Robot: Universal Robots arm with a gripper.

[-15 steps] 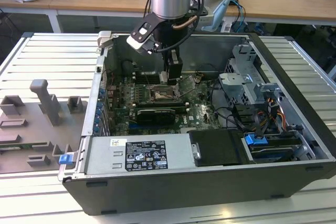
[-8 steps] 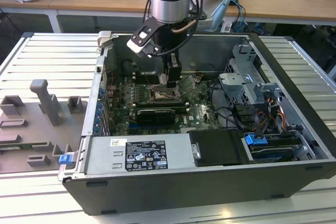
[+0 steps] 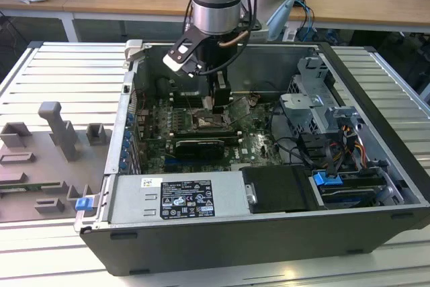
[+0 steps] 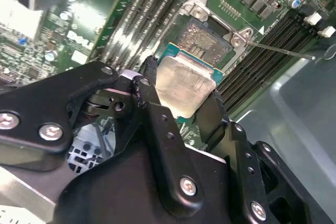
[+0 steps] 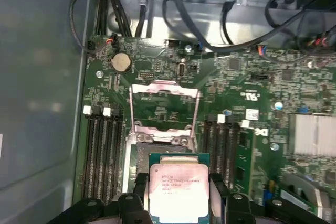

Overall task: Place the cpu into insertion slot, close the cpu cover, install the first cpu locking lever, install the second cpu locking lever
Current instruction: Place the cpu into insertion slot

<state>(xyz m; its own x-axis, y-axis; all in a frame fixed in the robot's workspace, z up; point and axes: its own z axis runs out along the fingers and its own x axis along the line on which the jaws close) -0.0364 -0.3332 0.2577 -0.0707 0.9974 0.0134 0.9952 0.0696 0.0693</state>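
You are looking at the gripper [image 4: 182, 83] pinching the cpu [image 4: 186, 90] by two opposite edges, its black fingers [image 4: 155, 103] spread wide on the chip, with the pale metal face showing in both wrist views. The cpu is hanging just over the insertion slot [image 4: 210, 38], not seated, and the slot's dark centre is lying bare beside it. In the first wrist view the cpu cover [image 5: 164, 88] is standing flipped open beyond the slot (you are seeing green board through its window), with memory slots [image 5: 102, 156] running along both sides. A thin locking lever [image 4: 283, 50] is sticking out from one socket corner in the second wrist view. In the exterior view the arm is pointing down into the open computer case [image 3: 222, 247], the gripper sitting at about twelve o'clock from the silver power supply [image 3: 175, 196], the drive cage [image 3: 316, 99] at about three o'clock of the gripper
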